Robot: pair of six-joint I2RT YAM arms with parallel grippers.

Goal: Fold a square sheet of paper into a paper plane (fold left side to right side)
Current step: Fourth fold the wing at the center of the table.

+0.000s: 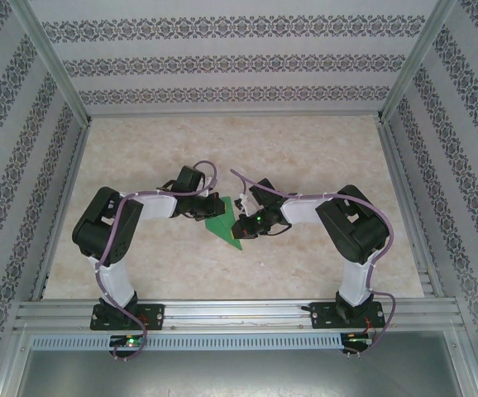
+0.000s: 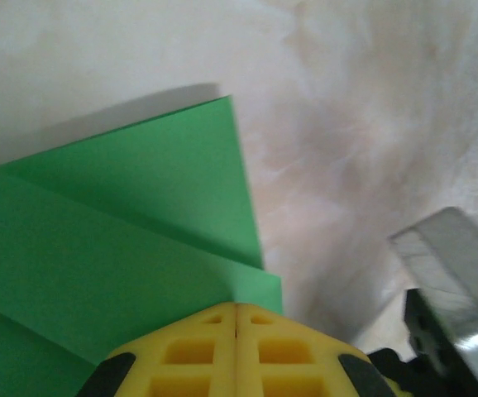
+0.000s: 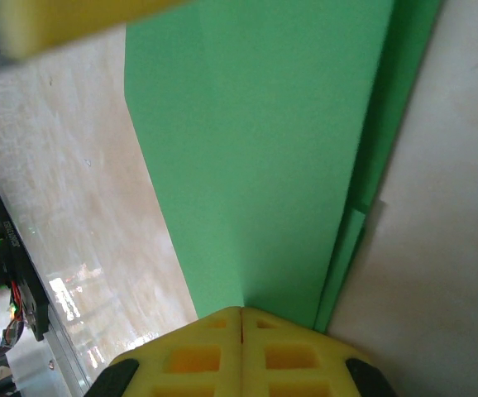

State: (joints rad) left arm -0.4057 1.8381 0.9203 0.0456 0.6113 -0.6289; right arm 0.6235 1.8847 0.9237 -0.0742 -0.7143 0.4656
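The square sheet of paper (image 1: 222, 221) lies folded into a pointed green triangle on the table between the two grippers. My left gripper (image 1: 207, 207) is at its left edge and my right gripper (image 1: 245, 225) at its right edge. In the left wrist view the yellow jaws (image 2: 236, 307) are shut, tips together right at the green paper (image 2: 123, 240), which shows stacked folded layers. In the right wrist view the gripper (image 3: 241, 311) is shut too, its tip at the end of a long green flap (image 3: 255, 149) with layered edges on the right. Nothing is pinched between either pair of jaws.
The marbled beige table (image 1: 322, 157) is boxed in by aluminium rails (image 1: 239, 313) and patterned walls. A blurred yellow finger of the left gripper (image 3: 65, 23) crosses the top of the right wrist view. Part of the right arm (image 2: 450, 281) shows at the right of the left wrist view.
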